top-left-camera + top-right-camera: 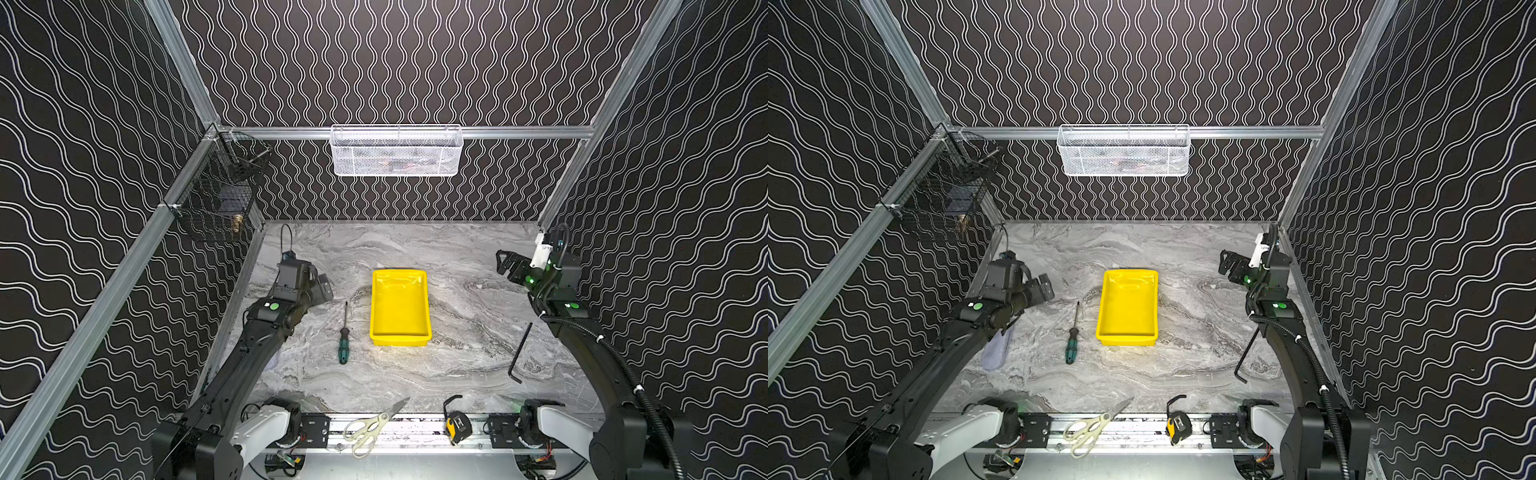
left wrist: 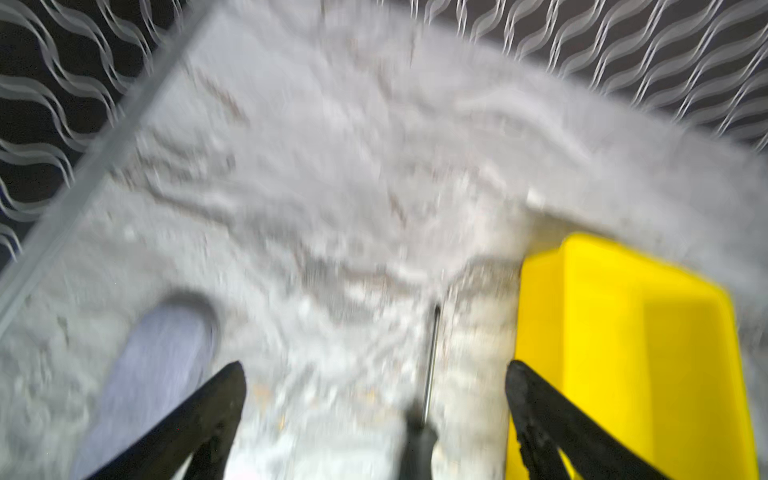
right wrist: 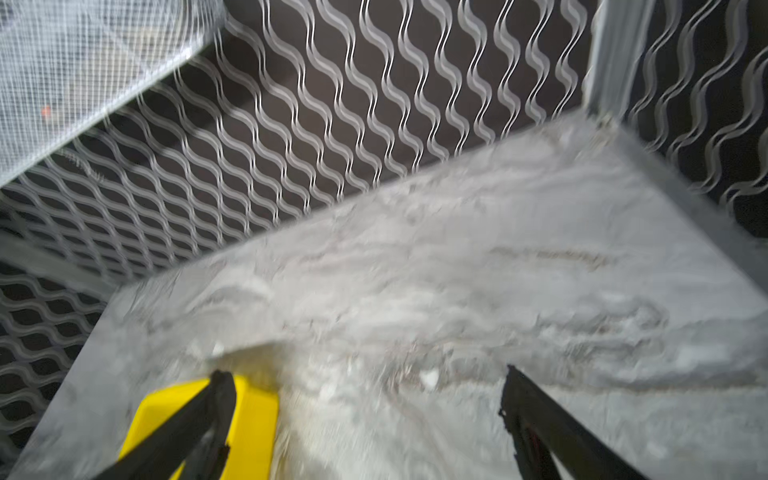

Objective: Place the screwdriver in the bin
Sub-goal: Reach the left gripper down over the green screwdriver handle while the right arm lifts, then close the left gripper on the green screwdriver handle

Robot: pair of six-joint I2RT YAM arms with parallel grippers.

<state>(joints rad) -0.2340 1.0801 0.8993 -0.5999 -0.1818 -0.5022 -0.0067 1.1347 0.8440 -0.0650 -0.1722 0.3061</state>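
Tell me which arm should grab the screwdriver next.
Left. The left gripper is open near the screwdriver, whose shaft shows between its jaws in the left wrist view; the bin lies between the right gripper and the screwdriver.

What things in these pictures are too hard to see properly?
- White mesh basket, both top views: the mesh hides what lies inside; only dark and reddish shapes show.
- Black wire basket, both top views: contents too dark and small.
- Screwdriver, left wrist view: blurred, handle cut off by the picture's edge.
- Pale purple object, a top view: the left arm covers part; unidentifiable.
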